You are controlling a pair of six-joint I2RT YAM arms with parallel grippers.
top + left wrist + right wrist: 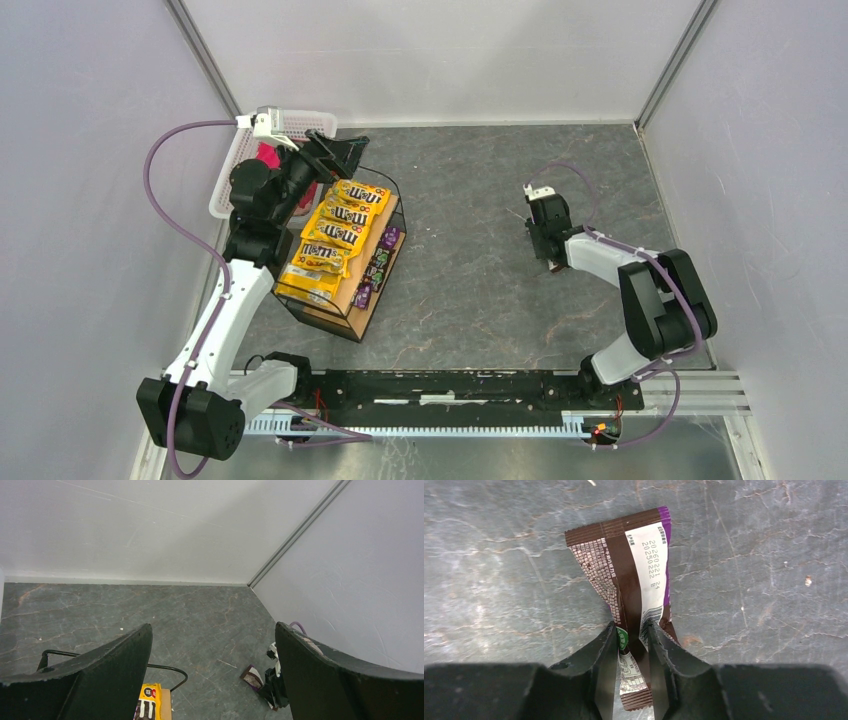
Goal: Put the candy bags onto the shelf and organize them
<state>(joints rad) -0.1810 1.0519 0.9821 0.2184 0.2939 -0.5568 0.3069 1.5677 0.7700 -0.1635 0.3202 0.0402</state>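
The right fingers are pinching a purple packet, closed narrow on its near end. The rest of it is fanning out beyond the fingertips, against the desk. So the pick-up looks to be the step in hand: one stray packet, gripped, though whether it is off the desk yet is hard to tell.

Well away from those fingers, the shelf is already carrying a row of yellow packets on its top plank and a few dark ones on the plank below. The left fingers are spread wide, holding nothing, hovering above the shelf's far end.

Next move, by this read: shift the packet a short way toward the shelf, and let it go on the desk. Shelving it later would call for a low, angled entry under the top plank, and the left fingers may be standing in the way.

The right wrist view is giving the grip itself; from overhead the packet is all but hidden under the arm. The left wrist view is catching that packet side-on, far beyond its own fingertips. Only the overhead view is showing the whole shelf.
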